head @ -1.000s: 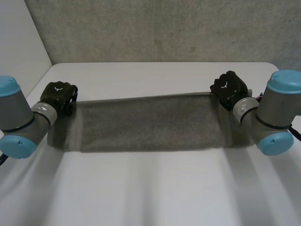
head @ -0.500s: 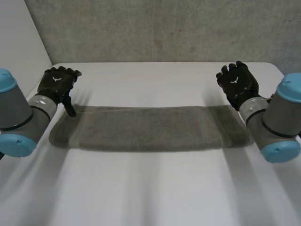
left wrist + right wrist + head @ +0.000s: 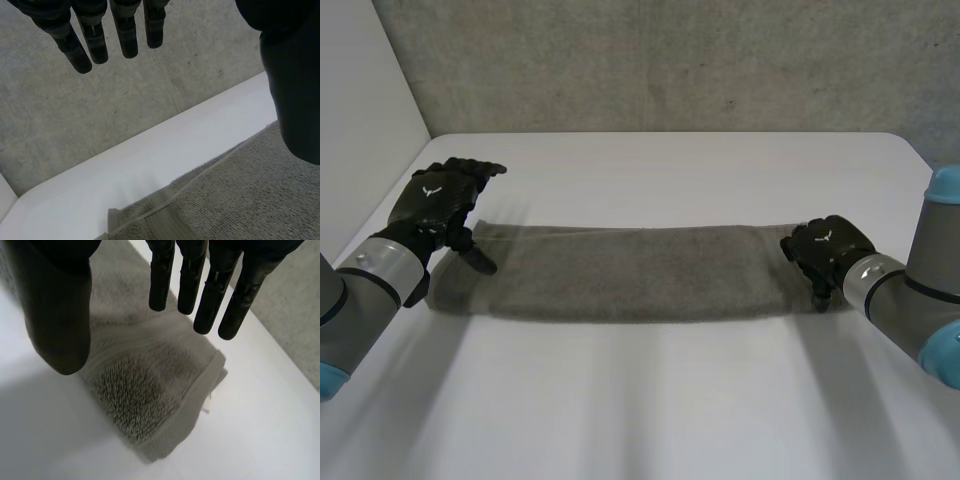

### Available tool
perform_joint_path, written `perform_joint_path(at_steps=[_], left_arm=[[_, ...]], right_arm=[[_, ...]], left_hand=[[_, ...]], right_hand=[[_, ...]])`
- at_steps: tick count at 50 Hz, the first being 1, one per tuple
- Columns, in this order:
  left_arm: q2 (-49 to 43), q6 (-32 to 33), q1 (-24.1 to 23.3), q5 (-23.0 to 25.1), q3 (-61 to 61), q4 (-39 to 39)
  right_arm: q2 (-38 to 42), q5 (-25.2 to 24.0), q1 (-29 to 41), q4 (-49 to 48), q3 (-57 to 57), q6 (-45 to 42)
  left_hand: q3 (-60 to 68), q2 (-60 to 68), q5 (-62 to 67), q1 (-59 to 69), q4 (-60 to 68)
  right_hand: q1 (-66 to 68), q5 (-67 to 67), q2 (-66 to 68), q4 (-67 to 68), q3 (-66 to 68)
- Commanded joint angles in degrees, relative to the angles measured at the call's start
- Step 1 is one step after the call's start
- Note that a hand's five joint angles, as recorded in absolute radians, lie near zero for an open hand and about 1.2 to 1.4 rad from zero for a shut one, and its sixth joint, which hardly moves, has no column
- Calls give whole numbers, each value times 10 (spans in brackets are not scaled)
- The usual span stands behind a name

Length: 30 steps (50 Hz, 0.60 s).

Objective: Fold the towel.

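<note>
Left robot hand (image 3: 438, 205): open, fingers straight and spread away from the thumb, nothing in its grasp. It sits at the left end of the towel (image 3: 640, 272), thumb over the cloth, fingers reaching out past the towel's far edge.
Right robot hand (image 3: 828, 252): open too, fingers straight with the thumb set apart, holding nothing. It hangs over the towel's right end; whether it touches the cloth cannot be told.
Towel: a long grey folded strip lying flat and crosswise, one robot hand at each end. The right end shows doubled layers with a hem band.
Surface (image 3: 660, 400): white, with a wide bare stretch on the towel's near side and a narrower bare band beyond its far edge.
Edges: beyond the towel, the surface's far edge meets a grey wall (image 3: 670, 60). A white side panel (image 3: 360, 100) stands past the towel's left end.
</note>
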Motion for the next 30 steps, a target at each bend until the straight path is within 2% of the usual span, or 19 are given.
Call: perform_joint_path(at_steps=[1, 6, 9, 10, 11, 13, 20, 22, 25, 27, 28, 30], left_arm=[[-3, 1, -1, -2, 2, 0], [-4, 1, -1, -2, 2, 0], [-4, 1, -1, -2, 2, 0], [-4, 1, 0, -2, 1, 0], [-4, 1, -1, -2, 1, 0], [-4, 1, -1, -2, 1, 0], [-3, 1, 0, -2, 1, 0], [-1, 1, 1, -3, 0, 0], [1, 1, 3, -3, 0, 0], [4, 1, 7, -4, -1, 0], [4, 1, 7, -4, -1, 0], [5, 0, 10, -4, 0, 0]], right_arm=[[44, 4, -9, -17, -7, -3], [59, 6, -18, -22, -12, -8], [60, 6, -21, -28, -14, -9], [60, 6, -23, -35, -13, -10], [59, 8, -27, -44, -13, -11], [58, 9, -30, -54, -13, -11], [27, 18, -55, -72, -11, -26], [14, 21, -91, -65, -8, -54], [12, 22, -109, -64, -7, -78], [12, 25, -147, -51, -11, -144], [12, 25, -147, -50, -11, -145], [10, 46, -189, -44, -25, -227]], left_hand=[[-27, -34, -114, -41, -37], [-27, -34, -114, -41, -37], [-27, -34, -114, -41, -37], [-27, -34, -114, -41, -37], [-27, -34, -114, -41, -37], [-27, -34, -114, -41, -37], [-27, -34, -114, -41, -37], [-27, -34, -114, -41, -37], [-27, -34, -114, -41, -37], [-27, -34, -114, -41, -37], [-27, -34, -114, -41, -37], [-27, -34, -114, -41, -37]], right_hand=[[46, 40, 45, 44, 44], [73, 67, 72, 71, 71], [148, 143, 147, 147, 146], [241, 236, 241, 240, 240], [449, 444, 448, 447, 447], [502, 497, 501, 500, 500], [503, 497, 502, 501, 501], [503, 497, 502, 501, 501], [503, 497, 502, 501, 501], [503, 497, 502, 501, 501], [503, 497, 502, 501, 501], [503, 497, 502, 501, 501]])
